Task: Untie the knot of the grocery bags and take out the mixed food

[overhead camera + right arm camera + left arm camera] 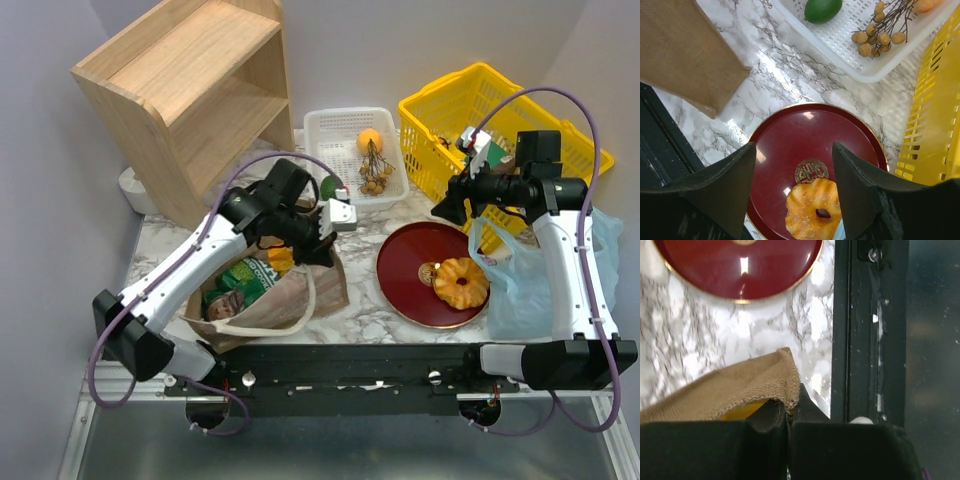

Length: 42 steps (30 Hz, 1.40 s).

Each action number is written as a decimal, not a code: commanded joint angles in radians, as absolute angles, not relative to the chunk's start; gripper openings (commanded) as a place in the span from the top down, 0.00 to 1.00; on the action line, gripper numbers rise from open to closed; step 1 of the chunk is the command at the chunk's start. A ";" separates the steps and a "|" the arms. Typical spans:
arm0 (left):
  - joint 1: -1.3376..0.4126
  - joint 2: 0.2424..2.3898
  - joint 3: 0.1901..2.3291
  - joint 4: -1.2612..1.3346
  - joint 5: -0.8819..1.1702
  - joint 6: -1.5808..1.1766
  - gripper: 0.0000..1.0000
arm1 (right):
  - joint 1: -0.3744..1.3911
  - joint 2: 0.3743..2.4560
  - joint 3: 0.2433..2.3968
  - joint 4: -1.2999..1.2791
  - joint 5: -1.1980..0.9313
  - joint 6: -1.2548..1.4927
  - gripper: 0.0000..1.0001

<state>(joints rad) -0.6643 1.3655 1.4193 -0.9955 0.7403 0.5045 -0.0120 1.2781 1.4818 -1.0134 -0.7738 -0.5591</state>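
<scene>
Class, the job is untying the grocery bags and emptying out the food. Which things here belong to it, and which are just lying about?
Belong: brown bag, blue plastic bag, ring pastry, orange, brown bunch, green fruit, snack packets, left pincer shut on the brown bag's rim.
Lying about: wooden shelf, yellow basket, red plate, white tray.

Colours, keyed to the plate point(410, 268): you see it dark red, with a gold rim and emblem, on white grey-veined marble point(365, 320). On it lies an orange-yellow pastry point(461, 282). To its left is a brown bag point(300, 295) with a green and an orange-yellow packet. To its right is a pale blue bag point(520, 295). Behind it are a white tray point(325, 120) and a yellow basket point(425, 105).
</scene>
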 commanded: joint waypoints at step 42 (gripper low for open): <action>-0.578 1.278 1.408 -0.988 0.271 0.413 1.00 | 0.649 1.328 1.532 -0.911 -0.506 -0.483 0.01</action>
